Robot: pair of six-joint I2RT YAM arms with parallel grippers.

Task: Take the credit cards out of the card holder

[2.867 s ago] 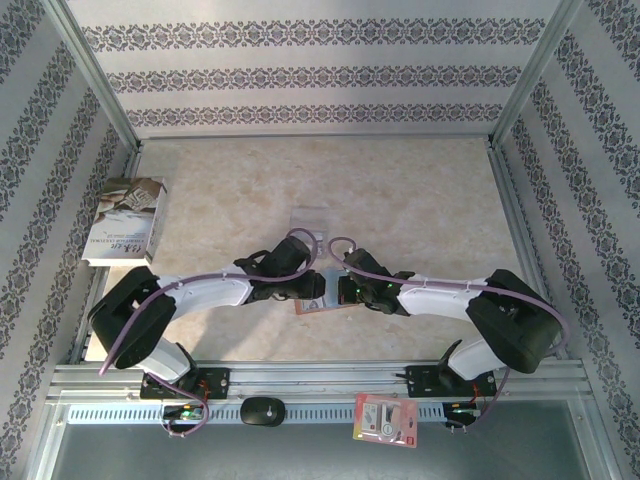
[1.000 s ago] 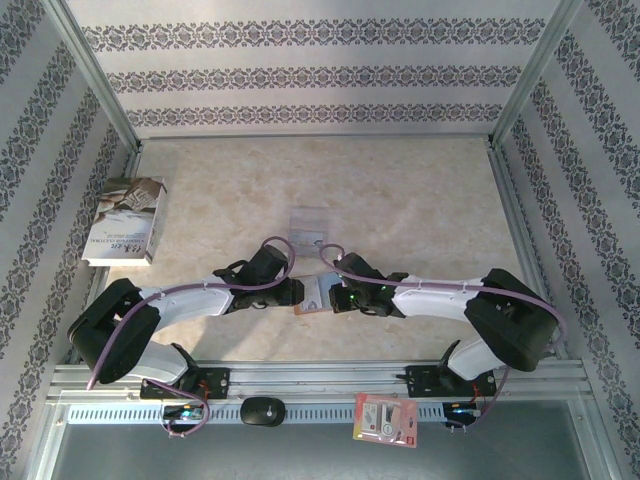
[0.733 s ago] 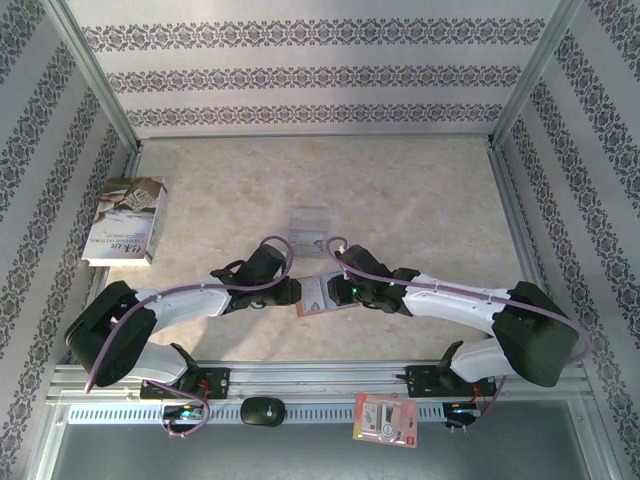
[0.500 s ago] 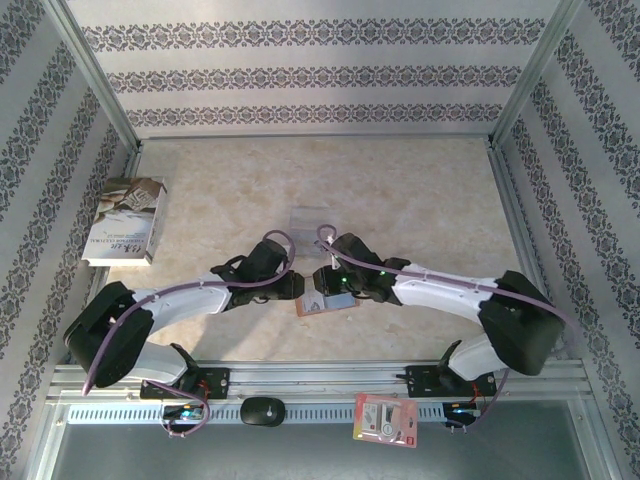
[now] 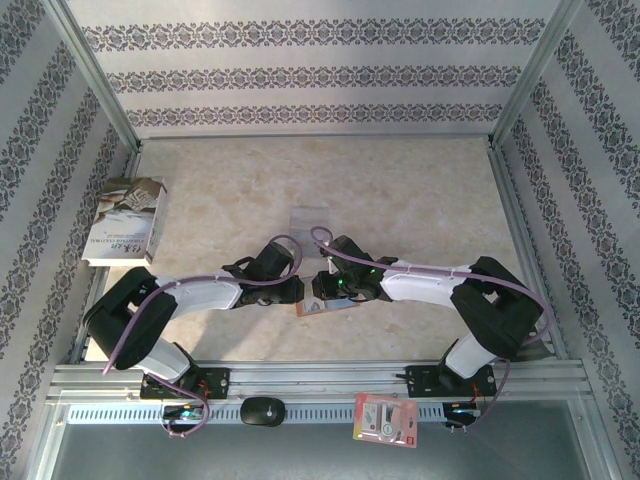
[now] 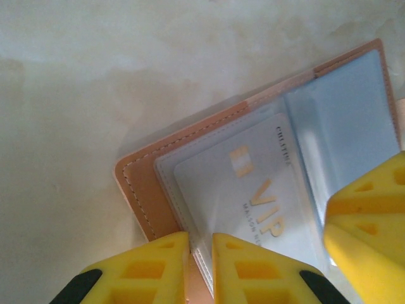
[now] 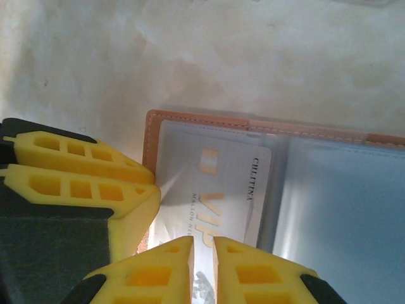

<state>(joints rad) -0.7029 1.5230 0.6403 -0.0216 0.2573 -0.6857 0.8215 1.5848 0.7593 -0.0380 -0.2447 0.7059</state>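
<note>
Marbled beige tabletop [image 5: 420,190] underneath; the left gripper [image 6: 200,244] is part open at the open card holder's [image 6: 142,190] stitched edge. The right gripper [image 7: 203,247] is part open over 1 VIP credit card [image 7: 231,183] lying on the card holder's grey-blue lining. A clear sleeve [image 5: 308,222] lies just beyond the card holder.

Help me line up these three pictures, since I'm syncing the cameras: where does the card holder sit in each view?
Top external: the card holder lies low centre on the table.
Left wrist: the card holder runs from bottom centre to the upper right corner.
Right wrist: the card holder spans the centre and lower right.
Shared landmark: its orange-brown leather edge. The wrist views also share the VIP credit card.
</note>
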